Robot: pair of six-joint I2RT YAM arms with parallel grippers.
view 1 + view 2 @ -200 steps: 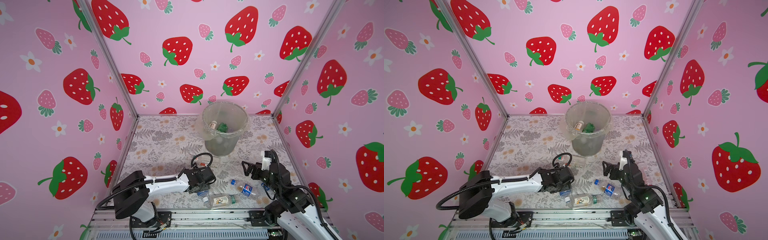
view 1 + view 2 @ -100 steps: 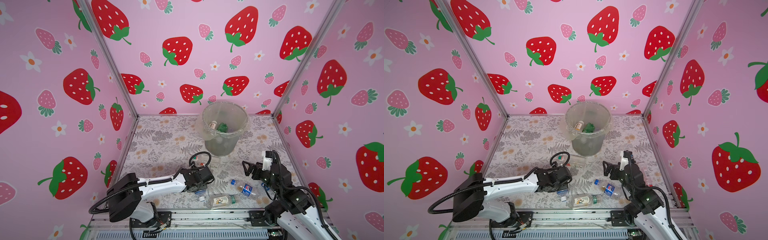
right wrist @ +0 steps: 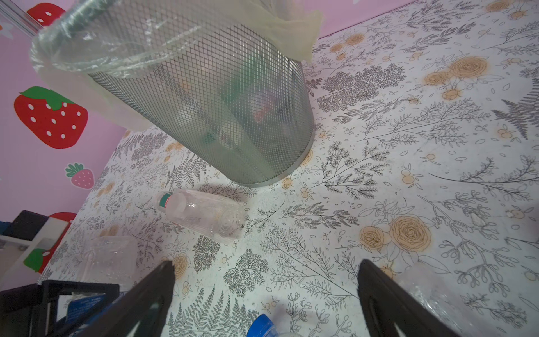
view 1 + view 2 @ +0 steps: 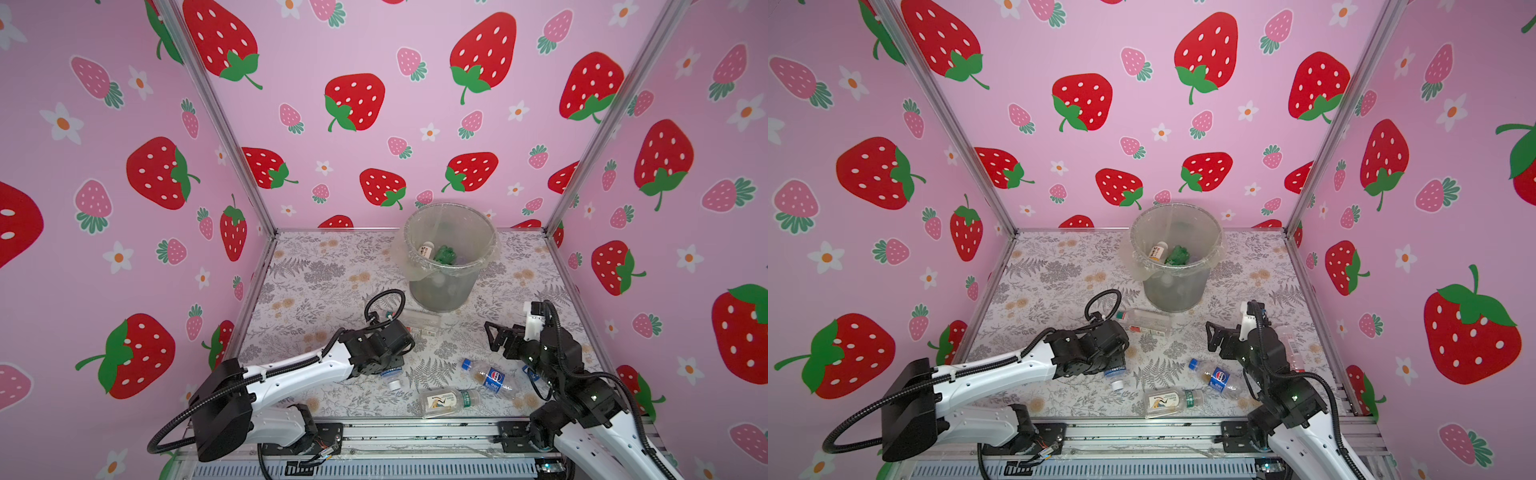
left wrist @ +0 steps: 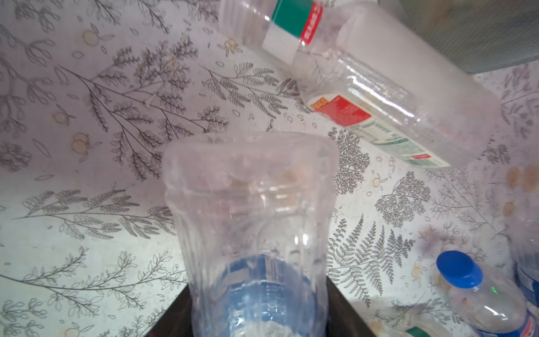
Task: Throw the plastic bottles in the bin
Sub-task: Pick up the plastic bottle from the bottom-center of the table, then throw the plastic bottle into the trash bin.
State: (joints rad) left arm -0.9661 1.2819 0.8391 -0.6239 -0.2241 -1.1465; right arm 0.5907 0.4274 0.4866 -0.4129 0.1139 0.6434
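Grasping is the step in hand. The left tool [image 5: 256, 312] is pinching a clear, blue-labelled bottle [image 5: 250, 204] across its body. The thin wall looks dented between the jaws, and the base points away from the wrist. Whether the bottle has left the table [image 4: 324, 274] cannot be told.

The right tool [image 3: 267, 264] hangs spread and empty, well above the table.

The bin [image 4: 440, 291] stands ahead of the left tool, beyond one clear bottle [image 5: 393, 96] that lies between the tool and the bin. A green bottle [image 4: 446, 254] shows inside it.

The next move probably calls for a high lift, since the rim sits well above the tool. The tool would then carry the bottle forward over that other bottle and let go only once it is above the opening. The soft bottle could slip or spring out on the way.

Since a second ago the left tool has drawn back toward its own base and closed, and the bottle has come with it. The right tool, the bin and the loose bottles are where they were.
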